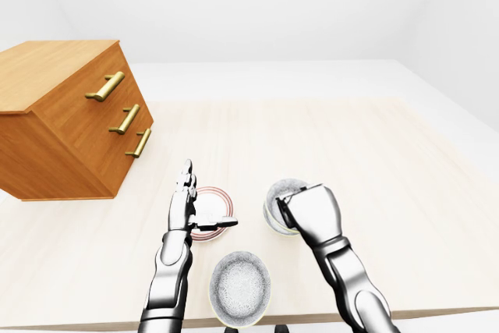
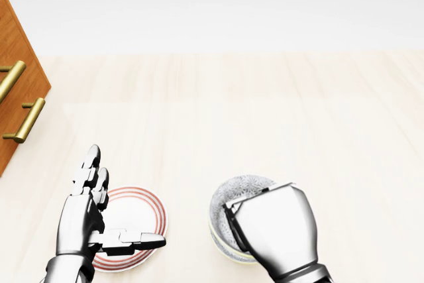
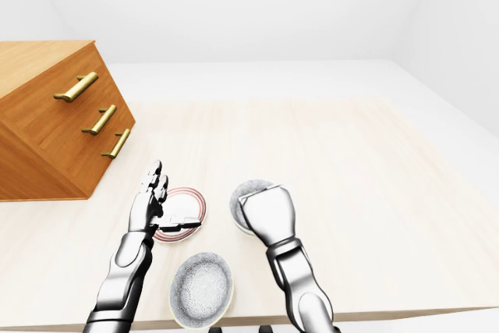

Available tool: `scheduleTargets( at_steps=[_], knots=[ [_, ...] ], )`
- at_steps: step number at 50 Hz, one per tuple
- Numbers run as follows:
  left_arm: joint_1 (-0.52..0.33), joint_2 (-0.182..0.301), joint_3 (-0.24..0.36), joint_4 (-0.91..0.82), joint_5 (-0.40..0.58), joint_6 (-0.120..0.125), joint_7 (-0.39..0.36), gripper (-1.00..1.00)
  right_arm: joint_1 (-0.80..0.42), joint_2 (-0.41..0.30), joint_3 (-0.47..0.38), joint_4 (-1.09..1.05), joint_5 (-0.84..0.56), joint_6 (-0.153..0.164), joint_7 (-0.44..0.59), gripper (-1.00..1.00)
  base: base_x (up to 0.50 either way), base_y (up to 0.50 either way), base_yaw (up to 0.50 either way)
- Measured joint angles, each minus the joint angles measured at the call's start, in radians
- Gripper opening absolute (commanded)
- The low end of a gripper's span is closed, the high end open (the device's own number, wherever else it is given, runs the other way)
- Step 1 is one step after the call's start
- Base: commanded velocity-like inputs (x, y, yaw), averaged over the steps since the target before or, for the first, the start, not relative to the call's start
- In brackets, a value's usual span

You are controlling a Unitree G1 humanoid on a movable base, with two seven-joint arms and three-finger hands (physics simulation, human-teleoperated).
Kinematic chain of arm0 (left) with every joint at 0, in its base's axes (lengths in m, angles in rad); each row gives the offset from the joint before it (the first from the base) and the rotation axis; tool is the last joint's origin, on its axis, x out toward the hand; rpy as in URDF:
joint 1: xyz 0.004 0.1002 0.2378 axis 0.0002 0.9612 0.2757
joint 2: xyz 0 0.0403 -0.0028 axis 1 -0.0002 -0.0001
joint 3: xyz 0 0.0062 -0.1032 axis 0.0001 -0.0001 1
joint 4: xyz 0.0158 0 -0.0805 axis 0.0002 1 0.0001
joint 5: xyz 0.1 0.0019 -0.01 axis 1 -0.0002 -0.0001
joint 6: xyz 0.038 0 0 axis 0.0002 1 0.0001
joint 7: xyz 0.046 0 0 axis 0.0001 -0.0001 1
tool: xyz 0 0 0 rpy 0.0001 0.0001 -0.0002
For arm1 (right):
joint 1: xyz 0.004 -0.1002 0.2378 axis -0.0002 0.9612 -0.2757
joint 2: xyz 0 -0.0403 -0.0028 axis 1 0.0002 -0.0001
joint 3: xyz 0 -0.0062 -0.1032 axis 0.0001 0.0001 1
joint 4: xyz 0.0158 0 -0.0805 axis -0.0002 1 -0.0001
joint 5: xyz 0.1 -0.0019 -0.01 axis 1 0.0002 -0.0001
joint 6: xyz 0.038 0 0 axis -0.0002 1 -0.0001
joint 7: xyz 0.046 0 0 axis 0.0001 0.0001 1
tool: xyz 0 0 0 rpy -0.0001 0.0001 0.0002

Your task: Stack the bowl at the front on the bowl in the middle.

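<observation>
In the head view a grey patterned bowl [image 2: 233, 191] sits nested in a cream-rimmed bowl [image 2: 222, 248] at the lower middle. My right hand [image 2: 234, 222] covers its right side, fingers curled over the rim and shut on it. A speckled grey bowl [image 1: 239, 288] stands alone near the bottom edge of the left-eye view, between my two arms. My left hand [image 2: 118, 209] is open, fingers pointing up and thumb stretched across a red-ringed dish [image 2: 139, 213] at the lower left. The right side of the nested bowls is hidden under my right hand.
A wooden drawer chest [image 1: 62, 118] with brass handles stands at the left of the left-eye view. The pale wooden tabletop [image 1: 327, 138] stretches up and right, and its near edge [image 1: 405, 313] runs along the bottom of that view.
</observation>
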Motion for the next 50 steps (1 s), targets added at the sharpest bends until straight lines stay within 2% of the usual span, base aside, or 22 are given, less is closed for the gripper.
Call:
scheduleTargets(
  at_steps=[50],
  knots=[
    [0.002,0.0,-0.001,-0.004,0.002,0.001,0.002,1.0,-0.013,-0.001,0.004,0.081,0.007,0.0,-0.042,-1.0,0.0,0.0,0.0]
  ],
)
